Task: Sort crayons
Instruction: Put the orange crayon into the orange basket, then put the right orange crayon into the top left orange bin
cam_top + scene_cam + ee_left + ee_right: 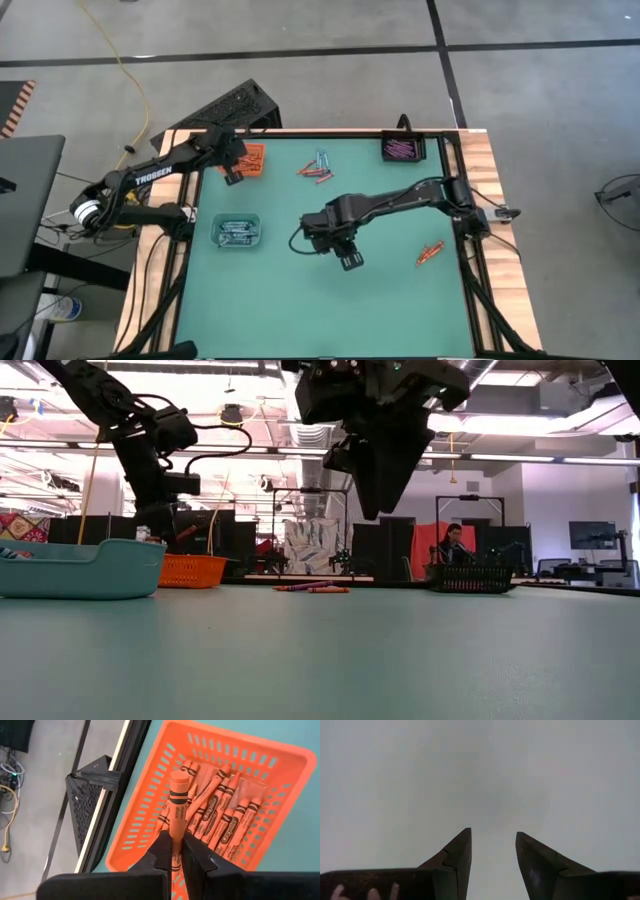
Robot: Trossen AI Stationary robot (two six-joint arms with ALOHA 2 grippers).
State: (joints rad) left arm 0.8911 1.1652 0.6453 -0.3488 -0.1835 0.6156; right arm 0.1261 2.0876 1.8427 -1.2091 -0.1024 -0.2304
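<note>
A: Left gripper (172, 851) pinches 1 orange crayon (177, 805) over the orange tray (145, 815), table's far-left corner.
B: Release low, along the others. Right gripper (492, 851) hangs open, mid-table.

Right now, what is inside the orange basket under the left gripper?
The orange basket holds a layer of orange crayons. The left gripper holds one more orange crayon above them, hiding some crayons and floor beneath.

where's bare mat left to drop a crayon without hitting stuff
Bare mat spans the near half, below the teal tray and right claw. The far edge is crowded: orange basket, loose crayons, black tray.
</note>
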